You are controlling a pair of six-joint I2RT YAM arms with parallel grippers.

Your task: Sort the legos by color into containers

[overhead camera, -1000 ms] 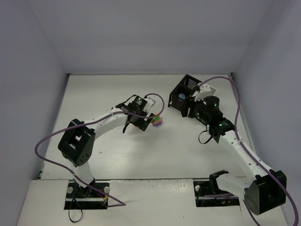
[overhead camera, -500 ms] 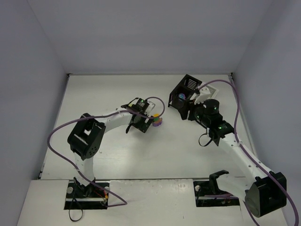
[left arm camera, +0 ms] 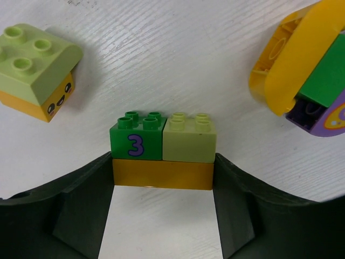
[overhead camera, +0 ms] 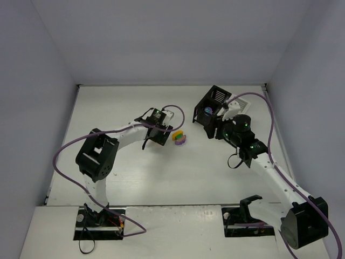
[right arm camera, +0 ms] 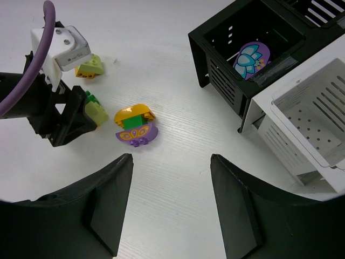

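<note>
Bench (overhead camera: 135, 172): white boards, with both arm bases bolted at the near edge.
Left pincer (left arm camera: 163, 162): low over the bench, fingers pressed flush against both ends of a three-colour stack, so it reads as clamped on it.
Three-colour stack (left arm camera: 161, 143): an orange base with a dark green brick marked 3 and a lime brick side by side on top; it appears to sit on the bench.
Yellow, green and purple cluster (right arm camera: 135, 125): on the bench just right of the left pincer, not touching it.
Lime and orange brick (left arm camera: 35, 70): loose on the bench, a little beyond the stack.
Right pincer (right arm camera: 170, 159): fingers wide apart and empty, hovering near the bins.
Black bins (right arm camera: 215, 59): at the far right; one holds a purple brick (right arm camera: 252, 59).
White bins (right arm camera: 280, 135): joined to the black ones; the compartment in view is empty.
Change: a second ago the left pincer overlapped the cluster from overhead; it has since drawn back, leaving the cluster clear.
Meaning: the stack looks like the chosen pick, but its mixed colours probably need splitting before binning. Most bricks remain unsorted.
</note>
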